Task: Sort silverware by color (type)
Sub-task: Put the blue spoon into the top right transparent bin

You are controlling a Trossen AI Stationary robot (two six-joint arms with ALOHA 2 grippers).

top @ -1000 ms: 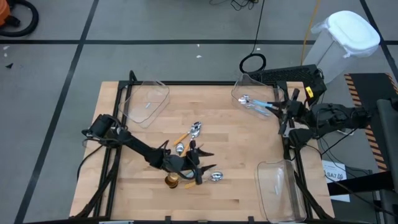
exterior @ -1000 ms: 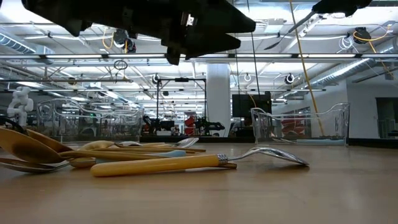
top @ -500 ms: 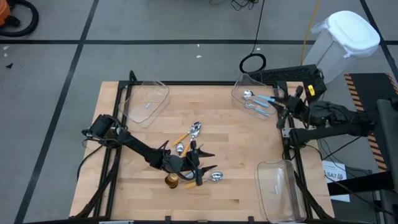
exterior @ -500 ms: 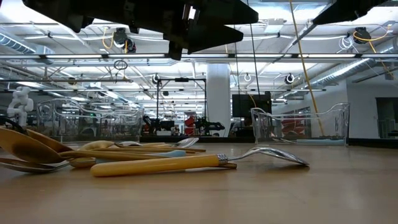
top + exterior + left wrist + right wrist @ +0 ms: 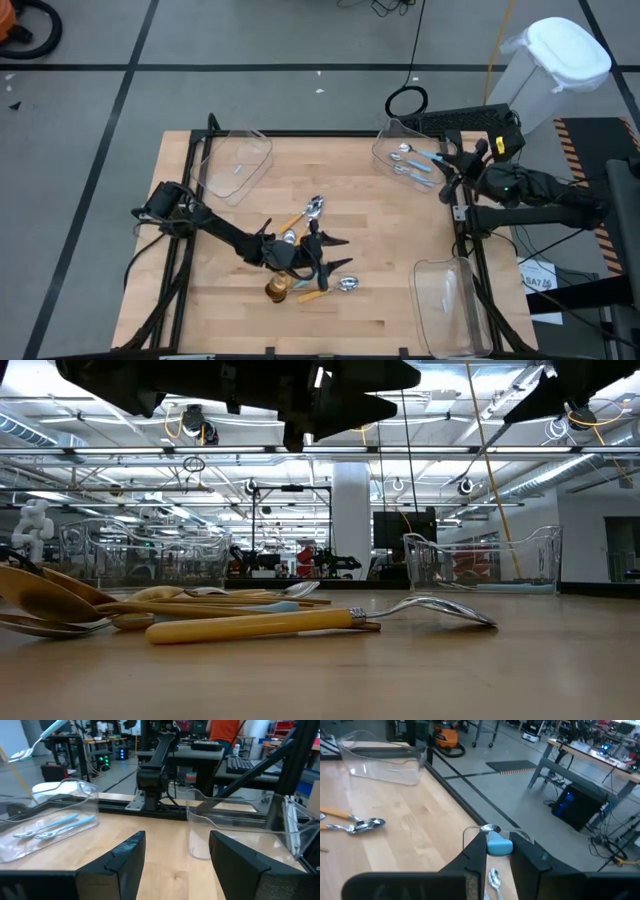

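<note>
Near the table's middle lies a pile of spoons (image 5: 300, 250): orange-handled ones with silver bowls (image 5: 260, 624) and gold ones (image 5: 276, 290), resting flat on the wood. My left gripper (image 5: 342, 253) hovers part open well above the pile's right side, touching nothing. My right gripper (image 5: 445, 165) is at the far right, shut on a light blue-handled spoon (image 5: 420, 154) above the far-right clear bin (image 5: 385, 140). Two more blue-handled spoons (image 5: 50, 827) lie in that bin. My right gripper pinches the blue-handled spoon by the free end of its handle (image 5: 498, 845) between the two fingers. The fingers come from the table's right side, along the spoon. The spoon is lifted clear of the bin, its bowl (image 5: 21, 754) sloping down toward the table's left.
A second clear bin (image 5: 238, 160) sits at the far left and a third (image 5: 445, 300) at the near right corner. Black frame rails (image 5: 190, 200) run along the table's edges. Bare wood (image 5: 400, 230) lies between the pile and the right bins.
My right gripper has drawn back a little toward the table's right and far edges, carrying the blue-handled spoon with it above the bin. My left gripper has shifted slightly toward the right over the pile, still part open.
</note>
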